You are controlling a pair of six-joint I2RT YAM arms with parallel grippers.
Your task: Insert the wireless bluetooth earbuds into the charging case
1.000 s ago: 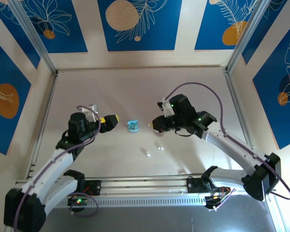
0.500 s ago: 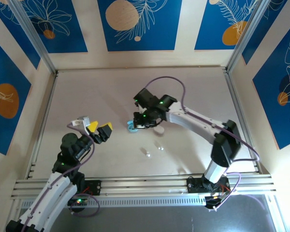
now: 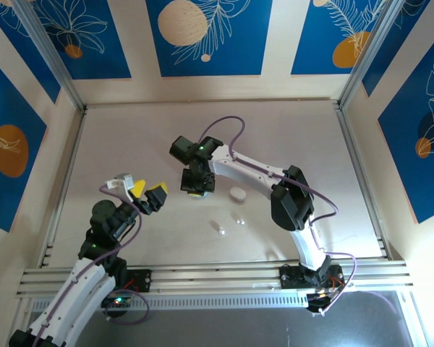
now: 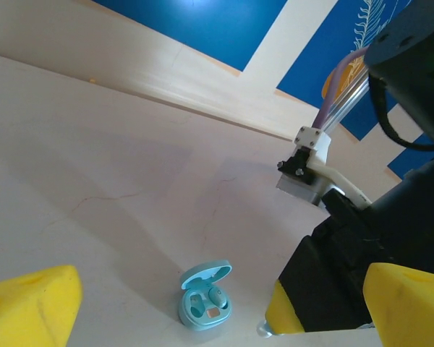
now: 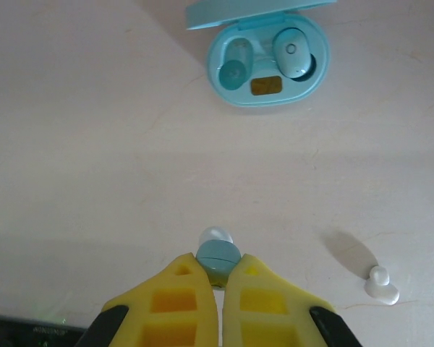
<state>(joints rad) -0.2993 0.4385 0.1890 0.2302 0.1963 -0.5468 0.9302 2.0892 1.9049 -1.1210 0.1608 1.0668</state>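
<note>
The right arm stretches far left, right fingers pinching a pale blue earbud, while left fingers gape wide.

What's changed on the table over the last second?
The right tool, shut on a pale blue earbud, swung left to the open blue case. The left tool, open, pulled back toward its base. The white case and two loose white buds stayed put.

charging case: on the table.
seated earbud: in the case.
pinched earbud: before the case (in the right gripper).
loose earbud: before the case, rightward.
</note>
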